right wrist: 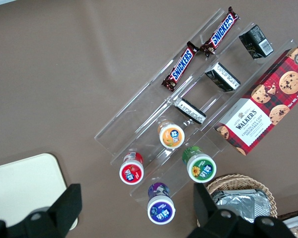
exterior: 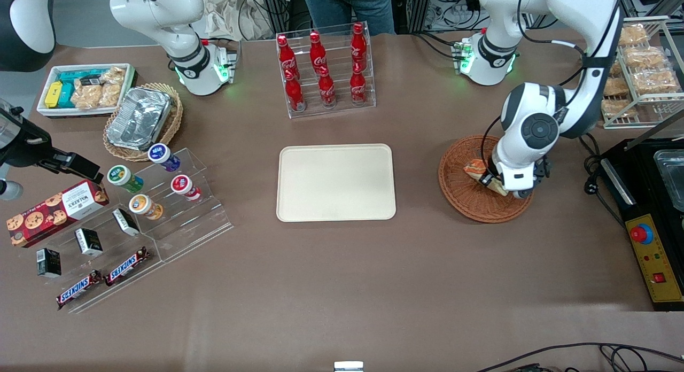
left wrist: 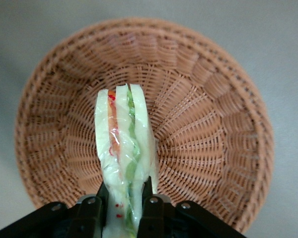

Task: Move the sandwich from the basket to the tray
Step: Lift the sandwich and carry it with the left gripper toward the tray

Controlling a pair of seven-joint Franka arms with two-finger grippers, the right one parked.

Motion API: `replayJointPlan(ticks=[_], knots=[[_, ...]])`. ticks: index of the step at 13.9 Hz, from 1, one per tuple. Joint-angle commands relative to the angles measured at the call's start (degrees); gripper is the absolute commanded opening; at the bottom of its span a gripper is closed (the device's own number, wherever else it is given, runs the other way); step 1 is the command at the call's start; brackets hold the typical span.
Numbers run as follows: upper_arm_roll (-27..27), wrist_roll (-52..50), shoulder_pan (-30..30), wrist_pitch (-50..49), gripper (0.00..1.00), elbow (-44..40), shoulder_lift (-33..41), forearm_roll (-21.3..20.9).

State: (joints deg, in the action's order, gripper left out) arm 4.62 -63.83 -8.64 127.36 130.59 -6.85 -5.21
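Sandwich (left wrist: pixel 123 148) pinched over the basket (left wrist: pixel 213 124)

The gripper (left wrist: pixel 124 201) clamps its lower edge, plain from the wrist; from the front the arm hides the grip, apparently just above the weave, beside the tray (exterior: pixel 336 182).

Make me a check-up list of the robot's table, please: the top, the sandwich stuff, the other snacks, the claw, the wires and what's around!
Surface: brown table.
Job's things: sandwich in the claw's grip over the reddish-brown wicker basket; cream tray holds nothing.
Clutter: Coca-Cola bottles in a clear rack; yogurt cups, Snickers bars and a Walkers cookie box toward the parked arm's end; foil container in a tan basket.
Claw: claw shut on the sandwich, low over the basket.
Cables: black cable along the table edge nearest the front camera.
Surroundings: emergency-stop box; person standing at the table.
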Motion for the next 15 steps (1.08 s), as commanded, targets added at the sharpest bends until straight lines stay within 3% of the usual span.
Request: replayJointPlan(ticks=[1,6,11,15], knots=[[-0.23,1.85,0.02,-6.41,0.0,-5.95,0.7,-0.24],[-0.23,7.48,0.11,-17.14,0.0,-16.14,0.69,1.08],[-0.23,20.12,0.03,-35.13,0.0,-30.9,0.61,6.53],[2.48,22.87,-0.68,-37.01,0.0,-32.33,1.31,6.8]])
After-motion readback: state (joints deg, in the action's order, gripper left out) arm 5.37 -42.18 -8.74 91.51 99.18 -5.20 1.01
